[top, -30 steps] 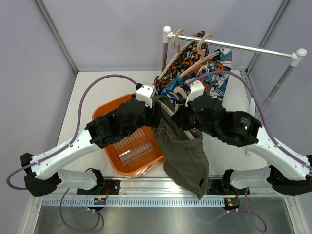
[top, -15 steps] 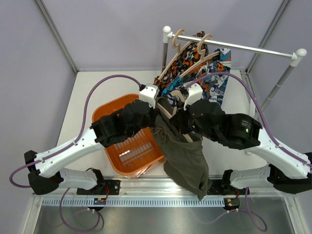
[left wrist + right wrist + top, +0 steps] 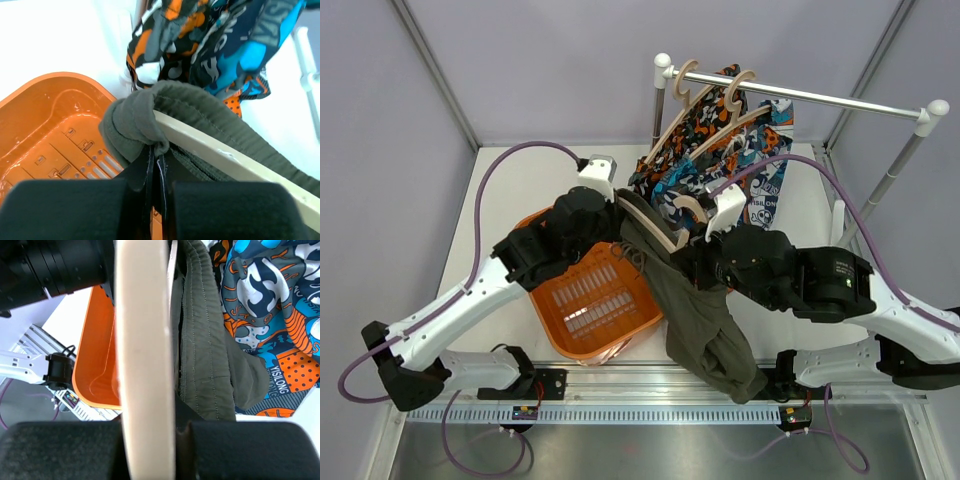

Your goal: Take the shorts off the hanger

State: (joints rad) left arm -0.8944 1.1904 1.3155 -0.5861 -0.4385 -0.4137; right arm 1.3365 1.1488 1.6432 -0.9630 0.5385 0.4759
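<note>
Grippers both closed: left gripper point(image 3: 156, 160) pinches the olive shorts point(image 3: 695, 310) by the waistband at the hanger point(image 3: 655, 228) end above the basket point(image 3: 45, 100); right gripper point(image 3: 150, 440) clamps the hanger. Printed shorts point(image 3: 760, 160) hang on the rail point(image 3: 840, 100) behind.

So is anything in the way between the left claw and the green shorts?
No, nothing visible. The left gripper pinches the green shorts directly, at the waistband. The wooden hanger runs inside that waistband.

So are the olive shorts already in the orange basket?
No, the olive shorts hang from the wooden hanger, their cloth drooping beside the orange basket.
</note>
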